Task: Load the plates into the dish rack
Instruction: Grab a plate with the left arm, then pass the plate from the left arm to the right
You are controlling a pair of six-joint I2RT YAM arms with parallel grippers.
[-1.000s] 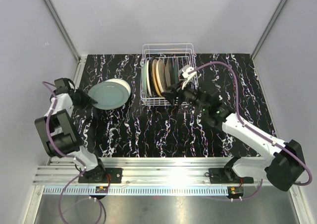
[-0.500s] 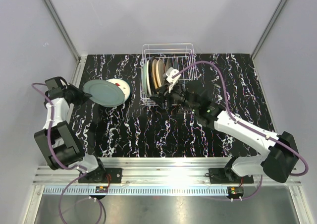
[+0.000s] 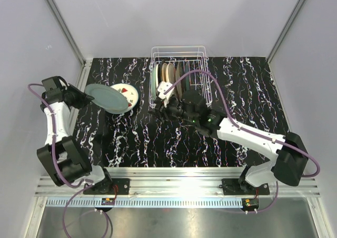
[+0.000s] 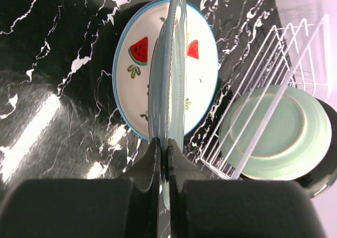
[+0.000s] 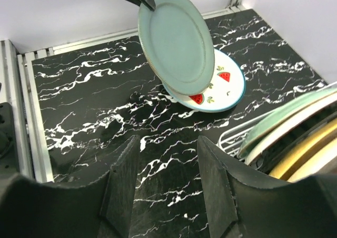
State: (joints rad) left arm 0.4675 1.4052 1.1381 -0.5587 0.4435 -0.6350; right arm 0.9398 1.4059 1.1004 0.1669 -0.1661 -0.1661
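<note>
My left gripper (image 3: 82, 97) (image 4: 163, 143) is shut on the rim of a pale green plate (image 3: 108, 98) (image 4: 169, 75) (image 5: 176, 40), which hangs tilted on edge above the table. Below it a white plate with watermelon slices (image 3: 128, 92) (image 4: 134, 85) (image 5: 227, 85) lies flat. The white wire dish rack (image 3: 197, 51) (image 4: 295, 53) (image 5: 231, 136) holds several plates (image 3: 168, 77) (image 5: 295, 117) standing on edge; the nearest is pale green (image 4: 268, 138). My right gripper (image 3: 156, 107) (image 5: 168, 143) hovers open and empty over the table at the rack's front left corner.
The black marbled tabletop (image 3: 158, 138) runs between grey walls. An aluminium rail (image 5: 29, 111) borders its left edge, and the right arm's purple cable (image 3: 210, 85) arcs over the rack.
My left gripper shut on the pale green plate and lifted it up off the watermelon plate. My right gripper drew away from the rack and swung left, still open.
</note>
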